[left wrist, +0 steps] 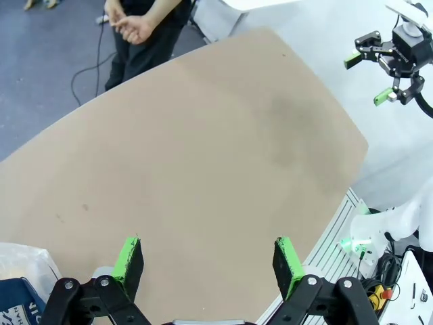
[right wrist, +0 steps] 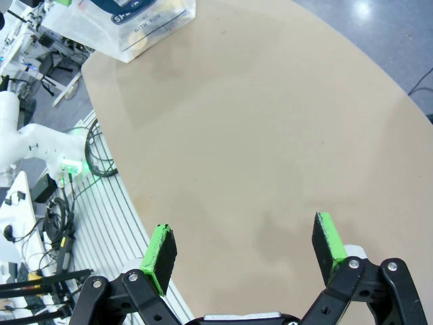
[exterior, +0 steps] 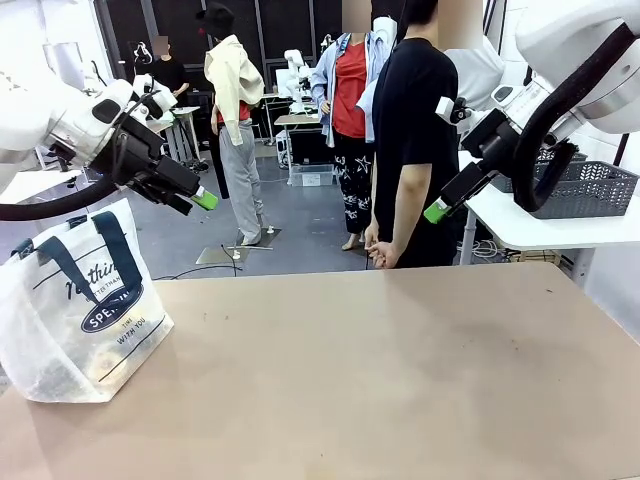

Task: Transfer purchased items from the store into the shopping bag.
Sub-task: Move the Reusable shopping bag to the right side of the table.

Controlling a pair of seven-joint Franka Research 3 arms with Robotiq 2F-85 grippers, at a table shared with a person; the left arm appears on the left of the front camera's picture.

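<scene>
Hovering above the table (exterior: 400, 380), both grippers empty, jaws spread wide.

Left gripper (left wrist: 208, 263) hangs at about ten o'clock in the front view, over the shopping bag (exterior: 75, 310), which stands at the table's nine o'clock edge with items dimly visible inside. Right gripper (right wrist: 245, 245) sits at two o'clock, near the person (exterior: 410, 140) standing across the table.

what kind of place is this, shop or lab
Most likely a robotics lab staged as a shop: two white arms with open grippers, left and right, over a plain table, a shopping bag, more robot benches behind.
</scene>
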